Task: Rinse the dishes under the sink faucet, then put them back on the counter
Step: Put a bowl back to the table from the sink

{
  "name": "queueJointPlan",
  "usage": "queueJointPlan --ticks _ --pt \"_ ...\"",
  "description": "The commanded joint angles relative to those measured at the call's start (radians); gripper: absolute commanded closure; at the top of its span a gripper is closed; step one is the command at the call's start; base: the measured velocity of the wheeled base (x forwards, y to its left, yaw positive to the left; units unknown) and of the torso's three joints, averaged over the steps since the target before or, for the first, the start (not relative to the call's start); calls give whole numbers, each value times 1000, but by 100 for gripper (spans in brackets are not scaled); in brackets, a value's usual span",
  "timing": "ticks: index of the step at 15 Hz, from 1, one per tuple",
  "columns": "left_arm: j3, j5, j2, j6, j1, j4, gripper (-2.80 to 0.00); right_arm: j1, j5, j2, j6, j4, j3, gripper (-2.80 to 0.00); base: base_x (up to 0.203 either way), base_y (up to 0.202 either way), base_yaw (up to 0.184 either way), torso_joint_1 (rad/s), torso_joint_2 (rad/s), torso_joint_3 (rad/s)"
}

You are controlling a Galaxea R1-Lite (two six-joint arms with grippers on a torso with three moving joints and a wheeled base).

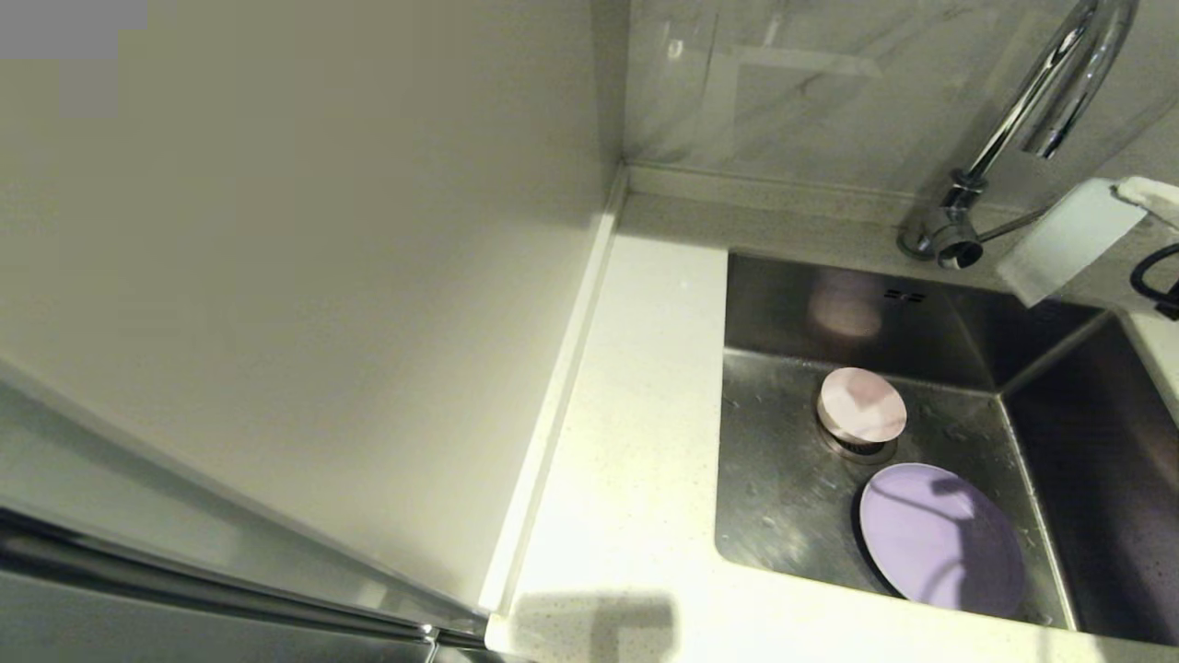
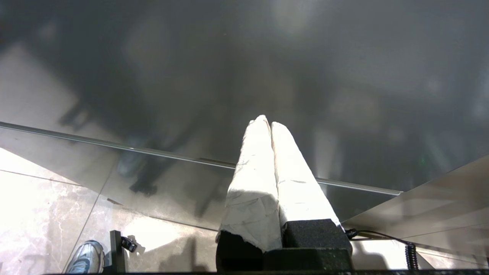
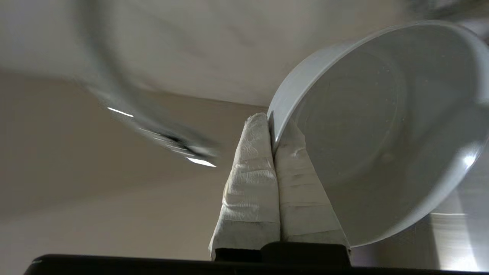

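We pinch the blue-grey bowl (image 3: 378, 130) by its rim in our right gripper (image 3: 272, 126); pink bowl (image 1: 862, 405) and lilac plate (image 1: 941, 536) wait in the sink (image 1: 783, 497), bench (image 1: 636, 414) bare. Left gripper (image 2: 270, 124) parked, jaws pressed together.

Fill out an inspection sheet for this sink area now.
Surface: white counter bare where visible.
Job's things: pink bowl sits over the drain in the sink; purple plate lies flat beside it; blue-grey bowl is held tilted by its rim; faucet stands at the back, no water seen.
Clutter: nothing seen.
Grippers: right gripper shut on the blue-grey bowl; left gripper shut, empty, away from the sink.
Cables: black cable on the right arm.
Surroundings: beige wall panel; a shoe on the floor.
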Motion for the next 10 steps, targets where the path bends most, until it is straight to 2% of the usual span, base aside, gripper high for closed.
queueJointPlan --ticks 1,3,5,8,10 --pt "3 0 0 0 -1 -1 0 -3 -1 16 204 -71 -7 0 0 0 0 0 0 0" --pt "3 0 0 0 0 -1 0 -17 -17 27 315 -123 -8 0 0 0 0 0 0 0" --pt "2 0 0 0 1 -1 0 -41 -39 35 382 -140 -4 0 0 0 0 0 0 0" --pt "3 0 0 0 1 -1 0 -49 -38 64 390 -141 25 0 0 0 0 0 0 0" --pt "3 0 0 0 -1 -1 0 -74 -35 44 393 -176 -17 0 0 0 0 0 0 0"
